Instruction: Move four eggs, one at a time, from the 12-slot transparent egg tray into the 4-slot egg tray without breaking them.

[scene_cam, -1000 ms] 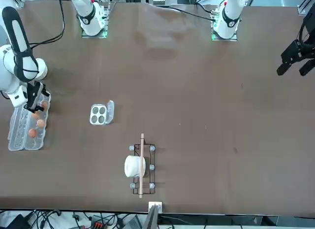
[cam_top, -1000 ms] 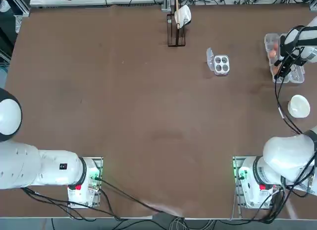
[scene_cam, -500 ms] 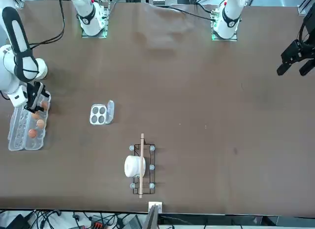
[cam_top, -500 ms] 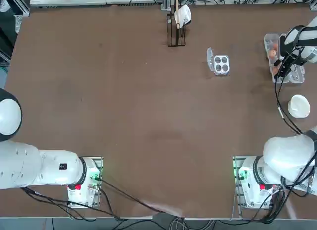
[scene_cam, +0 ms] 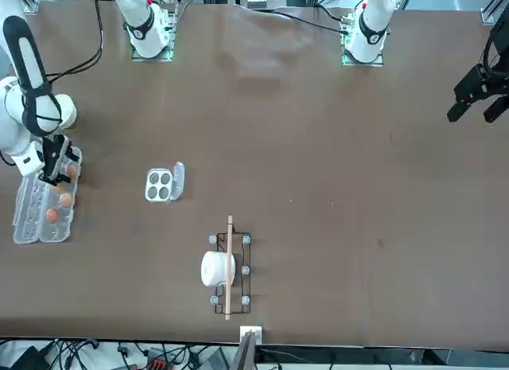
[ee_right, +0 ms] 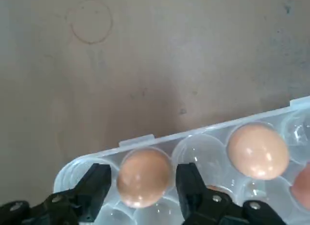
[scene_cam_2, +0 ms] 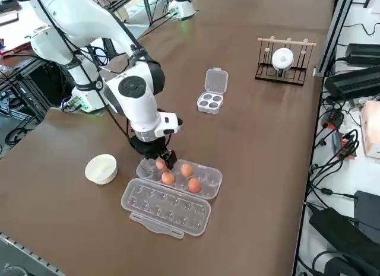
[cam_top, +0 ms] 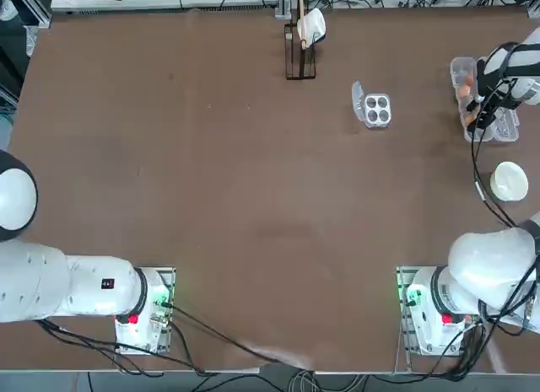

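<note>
Since the earlier frame, the right arm (cam_top: 516, 70) has shifted slightly. In the top view, the small tray (cam_top: 377, 110) is above and right of centre; at upper right, the long tray (cam_top: 459, 67) holds eggs (cam_top: 464, 92), and the right gripper (ee_right: 144, 172) stands apart around one egg.

1. The overhead, front and side views are evenly bright and fairly crisp.
2. A pale patch of glare lies on the brown surface (scene_cam: 318, 147) in the front view, toward the robot's bases.
3. Soft shadows fall beside the bowl (scene_cam_2: 101, 169).
4. The wrist view is dimmer, greyish and soft-focused.
5. There, small highlights shine on the eggs (ee_right: 257, 151) and clear carton (ee_right: 203, 152).
</note>
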Robot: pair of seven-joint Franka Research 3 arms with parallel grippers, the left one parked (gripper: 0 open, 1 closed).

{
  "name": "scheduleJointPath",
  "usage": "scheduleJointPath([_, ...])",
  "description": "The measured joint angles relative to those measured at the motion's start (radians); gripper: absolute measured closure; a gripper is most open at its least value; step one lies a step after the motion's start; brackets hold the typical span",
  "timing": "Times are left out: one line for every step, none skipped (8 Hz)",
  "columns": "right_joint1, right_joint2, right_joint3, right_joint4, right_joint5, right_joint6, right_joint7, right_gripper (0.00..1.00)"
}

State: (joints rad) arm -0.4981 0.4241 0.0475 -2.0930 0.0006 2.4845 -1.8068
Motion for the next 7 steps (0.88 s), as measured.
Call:
scheduleJointPath([0.0,0.005,0.0,0.002,0.0,0.0,-0.003,0.19])
scheduleJointPath([0.0,0.005,0.0,0.004,0.0,0.0,-0.006,0.24])
scheduleJointPath([0.0,0.005,0.0,0.006,0.0,-0.001,-0.007,0.33])
scheduleJointPath([-0.001,-0.002,0.0,0.006,0.0,-0.005,-0.009,0.41])
scheduleJointPath([-0.001,0.0,0.0,0.006,0.0,-0.005,-0.009,0.42])
scheduleJointPath([-0.001,0.0,0.0,0.006,0.0,-0.005,-0.009,0.42])
scheduleJointPath([-0.002,0.0,0.0,0.007,0.001,-0.005,-0.009,0.42])
